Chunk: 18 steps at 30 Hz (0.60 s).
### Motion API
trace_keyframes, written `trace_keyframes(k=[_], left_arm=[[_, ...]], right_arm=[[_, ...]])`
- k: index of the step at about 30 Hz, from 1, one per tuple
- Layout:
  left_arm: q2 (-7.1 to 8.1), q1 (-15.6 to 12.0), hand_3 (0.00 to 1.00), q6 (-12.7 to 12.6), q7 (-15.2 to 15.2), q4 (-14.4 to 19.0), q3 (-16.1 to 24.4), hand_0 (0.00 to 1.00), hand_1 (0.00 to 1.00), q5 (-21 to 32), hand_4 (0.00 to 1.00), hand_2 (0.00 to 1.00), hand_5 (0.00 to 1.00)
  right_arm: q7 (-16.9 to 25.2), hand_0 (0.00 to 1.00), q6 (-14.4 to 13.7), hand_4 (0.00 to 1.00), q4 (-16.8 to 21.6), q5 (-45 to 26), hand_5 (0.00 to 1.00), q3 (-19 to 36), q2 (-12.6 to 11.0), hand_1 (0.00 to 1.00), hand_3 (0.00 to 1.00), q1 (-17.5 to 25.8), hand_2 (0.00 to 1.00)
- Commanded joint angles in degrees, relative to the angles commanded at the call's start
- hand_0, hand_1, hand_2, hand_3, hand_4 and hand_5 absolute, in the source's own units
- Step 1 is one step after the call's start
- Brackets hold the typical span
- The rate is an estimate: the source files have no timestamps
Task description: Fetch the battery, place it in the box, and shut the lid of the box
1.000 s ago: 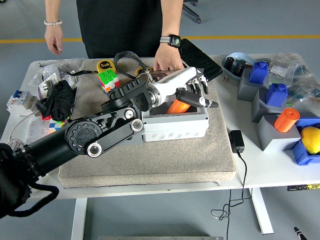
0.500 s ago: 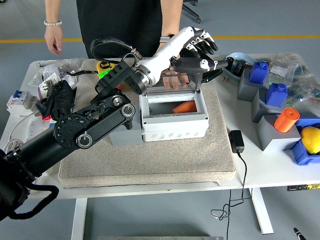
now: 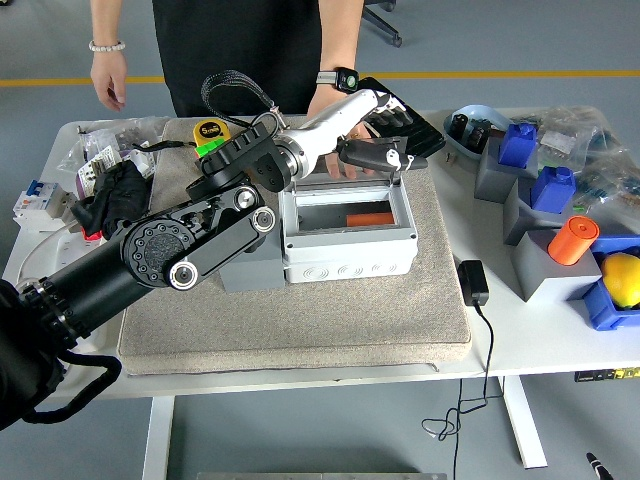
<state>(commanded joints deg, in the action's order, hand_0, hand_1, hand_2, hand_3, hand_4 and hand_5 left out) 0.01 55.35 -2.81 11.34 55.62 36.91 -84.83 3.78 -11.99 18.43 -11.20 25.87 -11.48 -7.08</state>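
Note:
The grey box [image 3: 350,250] stands open in the middle of the beige mat [image 3: 300,330]. Inside it the orange battery [image 3: 364,218] lies in the right part. My left hand [image 3: 385,150] hovers over the box's rear edge, where the raised lid [image 3: 335,172] stands. Its fingers [image 3: 378,152] are loosely bent and hold nothing; contact with the lid is unclear. Across the table a person's hand [image 3: 335,108], wearing a watch, is right behind my hand at the lid. The person's other hand [image 3: 106,78] hangs at the upper left.
A yellow tape measure [image 3: 210,129] and a green cube [image 3: 209,148] lie behind my arm. A black tray [image 3: 405,115] sits behind the box. A black charger [image 3: 472,282] with its cable lies right of the mat. Grey blocks, blue parts, an orange cylinder [image 3: 572,240] and a lemon [image 3: 622,278] crowd the right.
My left hand let the battery go into the box, lifted high over the back of it, then came down to the lid's top edge. The battery now lies flat inside.

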Motion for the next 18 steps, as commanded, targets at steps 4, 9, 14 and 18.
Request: trace_keyframes(k=[4, 9, 14, 18], left_arm=[[0.07, 0.05, 0.731, 0.33, 0.65, -0.99, -0.39, 0.771, 0.784, -0.20, 0.998, 0.750, 0.560], [0.34, -0.06, 0.731, 0.45, 1.03, -1.38, -0.18, 0.771, 0.784, -0.39, 0.998, 0.750, 0.560], [1.01, -1.35, 0.719, 1.27, 2.22, 1.31, 0.87, 0.603, 0.701, -0.54, 0.998, 0.715, 0.555], [1.40, -2.54, 0.707, 2.01, 2.85, 3.66, 1.25, 0.393, 0.603, 0.84, 0.998, 0.670, 0.561]], right_arm=[[0.03, 0.716, 0.04, 0.984, 0.00, -0.22, 0.600, -0.09, -0.03, 0.652, 0.581, 0.06, 0.638], [0.02, 0.716, -0.01, 0.984, 0.06, 0.10, 0.600, 0.11, -0.04, 0.652, 0.581, 0.03, 0.638], [0.06, 0.716, -0.09, 0.984, 0.17, 0.37, 0.600, 0.59, -0.03, 0.652, 0.580, 0.19, 0.638], [0.03, 0.716, -0.13, 0.984, 0.18, 0.57, 0.599, 0.68, -0.02, 0.652, 0.580, 0.24, 0.637]])
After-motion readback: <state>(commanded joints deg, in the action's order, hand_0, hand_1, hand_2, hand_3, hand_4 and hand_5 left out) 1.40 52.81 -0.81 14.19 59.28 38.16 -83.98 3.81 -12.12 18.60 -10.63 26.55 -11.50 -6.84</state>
